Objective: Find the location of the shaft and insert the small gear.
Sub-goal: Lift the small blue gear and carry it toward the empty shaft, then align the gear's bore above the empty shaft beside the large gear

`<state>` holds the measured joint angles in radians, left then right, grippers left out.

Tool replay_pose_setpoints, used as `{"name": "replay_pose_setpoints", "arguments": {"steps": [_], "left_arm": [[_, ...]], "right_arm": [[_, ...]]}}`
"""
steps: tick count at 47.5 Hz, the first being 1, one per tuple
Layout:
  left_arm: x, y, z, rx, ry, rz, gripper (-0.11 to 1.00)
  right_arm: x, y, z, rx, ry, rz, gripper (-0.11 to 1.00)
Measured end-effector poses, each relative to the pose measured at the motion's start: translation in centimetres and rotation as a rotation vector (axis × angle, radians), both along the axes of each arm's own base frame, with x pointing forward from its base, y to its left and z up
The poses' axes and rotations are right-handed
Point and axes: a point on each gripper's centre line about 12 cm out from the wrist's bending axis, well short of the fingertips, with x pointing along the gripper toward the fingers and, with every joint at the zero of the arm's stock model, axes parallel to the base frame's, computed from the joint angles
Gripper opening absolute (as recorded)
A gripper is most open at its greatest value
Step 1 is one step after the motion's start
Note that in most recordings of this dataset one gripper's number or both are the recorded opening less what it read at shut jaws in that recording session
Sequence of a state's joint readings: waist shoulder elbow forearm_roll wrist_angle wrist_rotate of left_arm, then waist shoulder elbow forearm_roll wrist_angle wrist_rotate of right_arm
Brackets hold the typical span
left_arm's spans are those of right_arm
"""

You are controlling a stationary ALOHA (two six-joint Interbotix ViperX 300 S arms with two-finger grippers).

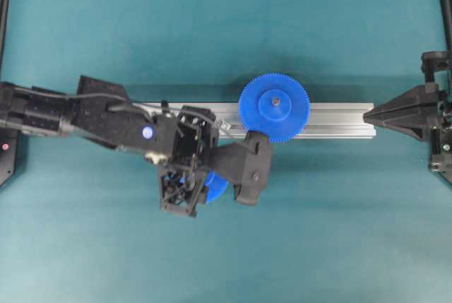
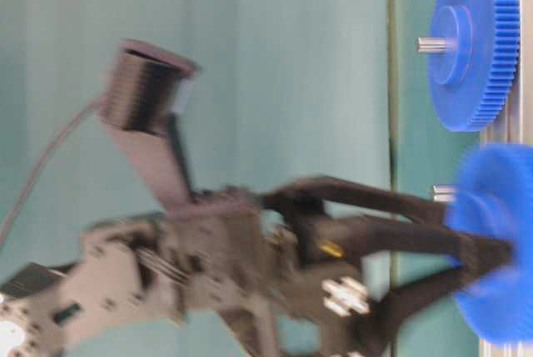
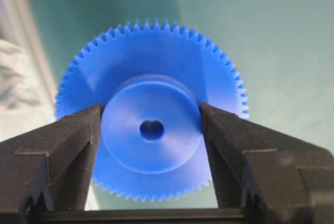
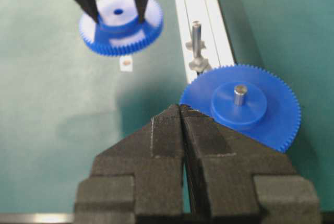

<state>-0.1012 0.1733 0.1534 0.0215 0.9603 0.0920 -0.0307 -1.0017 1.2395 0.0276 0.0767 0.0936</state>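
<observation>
My left gripper (image 3: 151, 126) is shut on the small gear (image 3: 151, 51), its fingers (image 3: 73, 145) pressing both sides of the raised hub, centre hole facing the camera. In the overhead view the small gear (image 1: 219, 188) hangs under the left gripper (image 1: 214, 186), on the near side of the rail and apart from it. The shaft (image 4: 196, 38) stands upright on the rail, bare, with the small gear (image 4: 121, 25) off to its left. My right gripper (image 4: 180, 110) is shut and holds nothing; the right gripper (image 1: 369, 114) points left at the rail's right end.
The larger blue gear (image 1: 274, 107) sits on its own pin on the aluminium rail (image 1: 332, 119), right beside the shaft. A small white scrap (image 4: 126, 63) lies on the teal mat below the held gear. Black frame posts stand at the table's side edges.
</observation>
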Motion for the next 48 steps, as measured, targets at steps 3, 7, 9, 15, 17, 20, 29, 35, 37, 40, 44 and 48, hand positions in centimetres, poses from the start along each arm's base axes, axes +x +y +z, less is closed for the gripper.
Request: {"name": "replay_pose_setpoints", "arguments": {"steps": [3,7,9,15,17,20,29,35,37,40,44,48], "left_arm": [[0.2,0.5,0.8,0.000,-0.020,0.006,0.63],[0.2,1.0,1.7,0.000,-0.041,0.011,0.63],[0.2,1.3,2.2,0.001,-0.052,0.015,0.63],[0.1,2.0,3.4,0.000,-0.080,0.029,0.63],[0.1,2.2,3.7,0.000,-0.087,0.032,0.63],[0.1,2.5,4.0,0.003,-0.097,0.033,0.63],[0.1,3.3,4.1,0.017,-0.098,0.014,0.63],[0.1,3.7,4.1,0.022,-0.098,0.010,0.63],[0.1,3.9,4.1,0.023,-0.100,0.013,0.63],[0.1,4.3,4.1,0.024,-0.098,0.023,0.63],[0.1,4.9,4.1,0.025,-0.098,0.033,0.63],[0.1,5.2,4.1,0.026,-0.098,0.040,0.63]], "right_arm": [[0.0,0.0,0.0,0.000,0.000,0.002,0.02],[0.0,0.0,0.0,0.000,0.000,0.002,0.02],[0.0,0.0,0.0,-0.001,0.000,0.000,0.02],[0.0,0.0,0.0,0.000,0.000,0.000,0.02],[0.0,0.0,0.0,0.000,0.000,0.000,0.02],[0.0,0.0,0.1,-0.002,-0.001,0.000,0.02],[0.0,0.0,0.0,0.000,0.000,0.002,0.02],[0.0,0.0,0.0,0.000,0.000,0.000,0.02],[0.0,0.0,0.0,0.000,0.000,0.002,0.02],[0.0,0.0,0.0,0.000,-0.002,0.000,0.02],[0.0,0.0,-0.1,0.000,0.003,0.002,0.02],[-0.1,0.0,-0.2,-0.001,0.006,-0.001,0.02]]}}
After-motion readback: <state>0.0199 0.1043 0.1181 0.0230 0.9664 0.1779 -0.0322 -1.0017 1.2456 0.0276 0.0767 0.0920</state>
